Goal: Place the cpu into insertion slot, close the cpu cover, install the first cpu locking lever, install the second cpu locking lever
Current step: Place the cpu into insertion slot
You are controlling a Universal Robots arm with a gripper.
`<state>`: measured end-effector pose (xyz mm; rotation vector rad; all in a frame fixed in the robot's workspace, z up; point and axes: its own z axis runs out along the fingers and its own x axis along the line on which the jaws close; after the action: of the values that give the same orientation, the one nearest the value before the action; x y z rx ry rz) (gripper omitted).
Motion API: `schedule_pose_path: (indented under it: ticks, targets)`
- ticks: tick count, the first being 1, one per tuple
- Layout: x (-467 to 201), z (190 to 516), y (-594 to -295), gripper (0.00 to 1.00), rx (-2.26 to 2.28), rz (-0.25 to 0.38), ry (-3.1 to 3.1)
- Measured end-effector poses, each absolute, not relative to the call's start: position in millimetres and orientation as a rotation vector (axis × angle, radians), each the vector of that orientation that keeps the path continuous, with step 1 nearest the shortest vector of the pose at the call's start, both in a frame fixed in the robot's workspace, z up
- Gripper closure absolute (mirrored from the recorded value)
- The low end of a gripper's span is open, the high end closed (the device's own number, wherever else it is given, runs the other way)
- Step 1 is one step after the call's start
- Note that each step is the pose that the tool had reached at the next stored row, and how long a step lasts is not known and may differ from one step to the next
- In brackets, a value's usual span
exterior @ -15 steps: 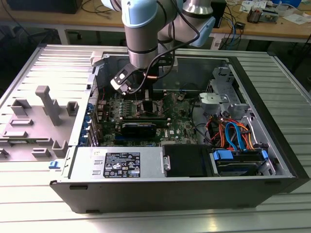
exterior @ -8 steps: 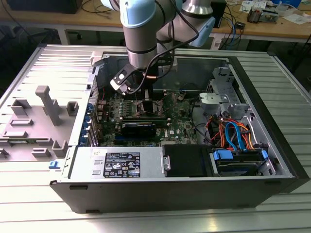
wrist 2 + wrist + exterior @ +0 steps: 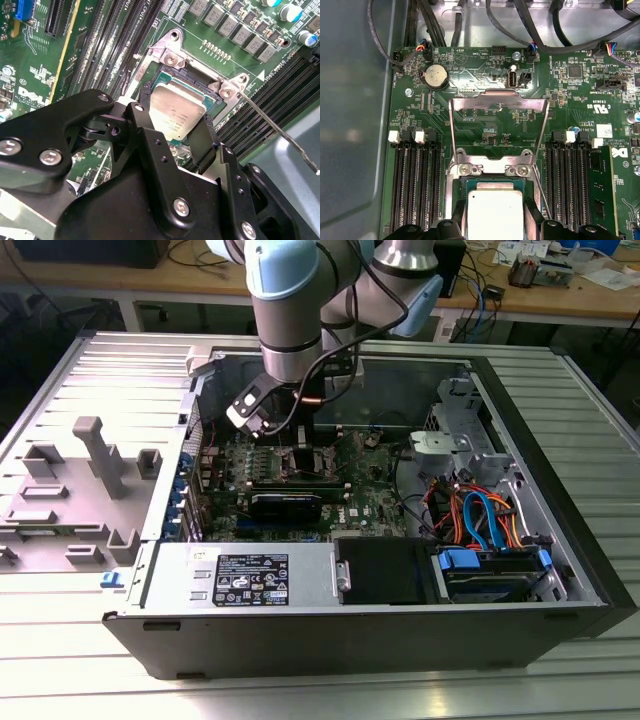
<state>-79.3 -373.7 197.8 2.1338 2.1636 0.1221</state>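
Observation:
My gripper point(image 3: 172, 127) is shut on the cpu point(image 3: 175, 112), a flat silver square held by two opposite edges between black fingers point(image 3: 205, 145). The chip hangs slightly tilted just above the insertion slot point(image 3: 176, 80), whose dark centre and silver rim show beyond it. In the first wrist view the cpu point(image 3: 495, 215) sits between the gripper point(image 3: 495, 225) fingertips over the insertion slot point(image 3: 490, 180). The cpu cover point(image 3: 497, 97) stands swung open, away from the socket. A thin locking lever point(image 3: 272, 125) sticks out, unlatched. In the exterior view the gripper point(image 3: 300, 445) reaches down into the computer case.
Long black memory slots point(image 3: 417, 185) flank the socket on both sides. A coin battery point(image 3: 435, 76) and cable plugs lie beyond the cover. The case holds a black card point(image 3: 285, 505), a power supply point(image 3: 240, 575) and coloured cables point(image 3: 480, 515). A grey fixture point(image 3: 95, 455) stands at the exterior view's left.

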Motion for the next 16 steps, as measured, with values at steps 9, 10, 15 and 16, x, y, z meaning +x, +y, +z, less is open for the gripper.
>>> schedule_pose_path:
  ticks: [9, 10, 15, 16]
  targets:
    - [-80.1, 197.1, -373.6, 0.45, 2.134, 0.124, 2.164]
    - [-80.2, 197.1, -373.6, 0.45, 2.134, 0.124, 2.164]
    - [-80.2, 196.1, -373.5, 0.45, 2.136, 0.124, 2.163]
    - [-80.2, 195.9, -373.5, 0.45, 2.136, 0.124, 2.162]
